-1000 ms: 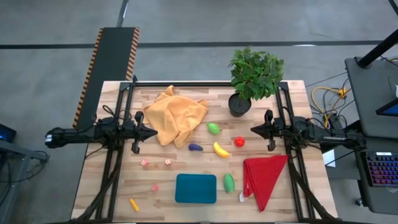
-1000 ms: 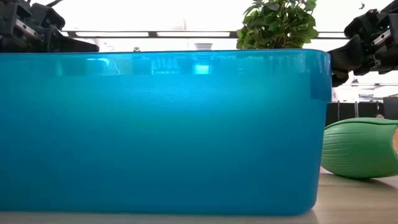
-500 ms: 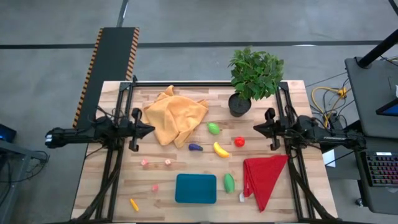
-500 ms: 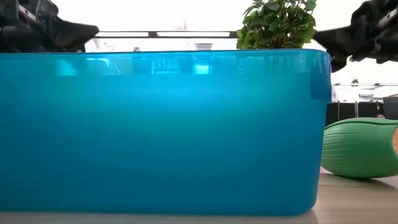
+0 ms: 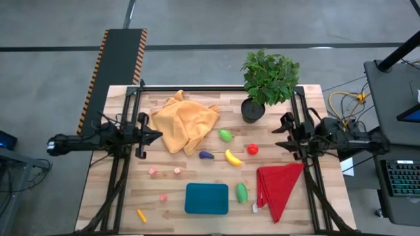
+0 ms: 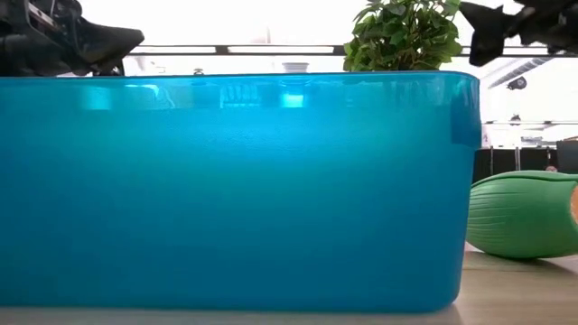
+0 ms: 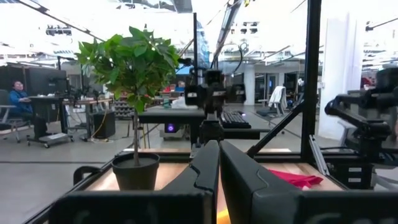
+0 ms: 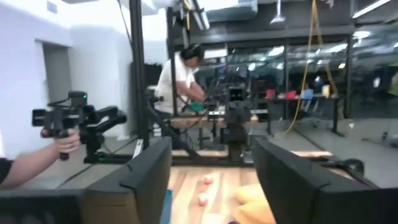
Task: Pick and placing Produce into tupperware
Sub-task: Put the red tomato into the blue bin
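Note:
The teal tupperware [image 5: 207, 198] sits near the table's front edge and fills the low view [image 6: 235, 190]. Beside its right end lies a green piece [image 5: 242, 192] [image 6: 524, 215]. Another green piece [image 5: 226, 135], a red tomato [image 5: 252, 149], a yellow banana [image 5: 233, 157] and a purple eggplant [image 5: 207, 155] lie mid-table. An orange carrot [image 5: 142, 215] and pink bits [image 5: 153, 172] lie at the front left. My left gripper [image 5: 159, 136] [image 7: 214, 155] is shut at the table's left side. My right gripper [image 5: 277, 136] [image 8: 211, 162] is open at the right side. Both are above the table and hold nothing.
A crumpled orange cloth [image 5: 186, 123] lies at the far left, just beyond my left gripper. A red cloth [image 5: 279, 187] lies at the front right. A potted plant [image 5: 268, 78] stands at the far right. A person's hand [image 8: 59, 143] holds a control arm at the table's front side.
My right gripper has risen, tipped its fingers upward, drawn back a little toward the table's right edge and opened. My left gripper has tipped its fingers up slightly and stays shut. Nothing on the table has moved.

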Robot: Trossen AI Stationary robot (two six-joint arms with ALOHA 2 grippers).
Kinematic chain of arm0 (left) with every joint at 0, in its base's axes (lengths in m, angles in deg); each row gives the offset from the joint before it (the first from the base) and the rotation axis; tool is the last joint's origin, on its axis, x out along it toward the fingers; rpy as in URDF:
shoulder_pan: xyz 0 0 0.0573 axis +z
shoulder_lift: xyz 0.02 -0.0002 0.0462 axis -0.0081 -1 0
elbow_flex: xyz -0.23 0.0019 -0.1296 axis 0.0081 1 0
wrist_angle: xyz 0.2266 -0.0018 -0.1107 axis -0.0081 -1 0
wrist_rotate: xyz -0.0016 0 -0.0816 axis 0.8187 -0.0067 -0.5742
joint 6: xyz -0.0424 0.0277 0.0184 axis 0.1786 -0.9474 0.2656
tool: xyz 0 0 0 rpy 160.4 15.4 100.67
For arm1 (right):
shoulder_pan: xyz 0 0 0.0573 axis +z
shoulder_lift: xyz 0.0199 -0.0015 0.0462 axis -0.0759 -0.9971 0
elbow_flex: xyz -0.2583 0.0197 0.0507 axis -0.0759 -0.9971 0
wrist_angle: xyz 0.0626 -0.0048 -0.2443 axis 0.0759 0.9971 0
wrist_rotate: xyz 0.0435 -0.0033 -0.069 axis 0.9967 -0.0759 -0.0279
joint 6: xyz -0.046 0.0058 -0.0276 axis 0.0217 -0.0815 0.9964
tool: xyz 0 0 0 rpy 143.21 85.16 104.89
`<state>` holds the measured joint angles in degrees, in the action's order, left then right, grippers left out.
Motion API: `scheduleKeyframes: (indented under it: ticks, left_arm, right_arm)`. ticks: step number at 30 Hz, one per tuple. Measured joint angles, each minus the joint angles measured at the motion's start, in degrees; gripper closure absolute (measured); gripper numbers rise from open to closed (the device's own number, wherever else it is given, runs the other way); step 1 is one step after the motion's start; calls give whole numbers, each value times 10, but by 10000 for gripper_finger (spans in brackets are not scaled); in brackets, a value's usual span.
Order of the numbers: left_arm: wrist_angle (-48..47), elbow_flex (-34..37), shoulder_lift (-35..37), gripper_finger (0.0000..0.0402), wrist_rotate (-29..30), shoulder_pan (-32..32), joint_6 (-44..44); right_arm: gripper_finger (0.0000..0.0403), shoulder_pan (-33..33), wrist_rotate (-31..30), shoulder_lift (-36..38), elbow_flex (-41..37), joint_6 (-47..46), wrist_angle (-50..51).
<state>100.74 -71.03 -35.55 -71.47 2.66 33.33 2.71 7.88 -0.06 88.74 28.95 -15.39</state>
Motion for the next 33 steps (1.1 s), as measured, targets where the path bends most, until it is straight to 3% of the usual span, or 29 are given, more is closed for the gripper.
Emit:
scheduleKeyframes:
  ticks: [5, 10, 17, 25, 33]
  left_arm:
    - [0, 0, -15, 402, 5, 0, 0]
    - [0, 0, -28, 402, 5, 0, 1]
    - [0, 0, -40, 402, 5, 0, 1]
    - [1, 0, -39, 402, 7, 0, 1]
    - [1, 0, -39, 402, 7, 0, 1]
  right_arm:
    - [151, 14, -3, -90, 70, -11, 59]
    - [153, 15, -5, -178, 157, 9, 201]
    - [156, 33, -9, -321, 262, 19, 299]
    - [159, 54, -135, -456, 384, -26, 517]
    - [161, 73, -156, -556, 433, -88, 600]
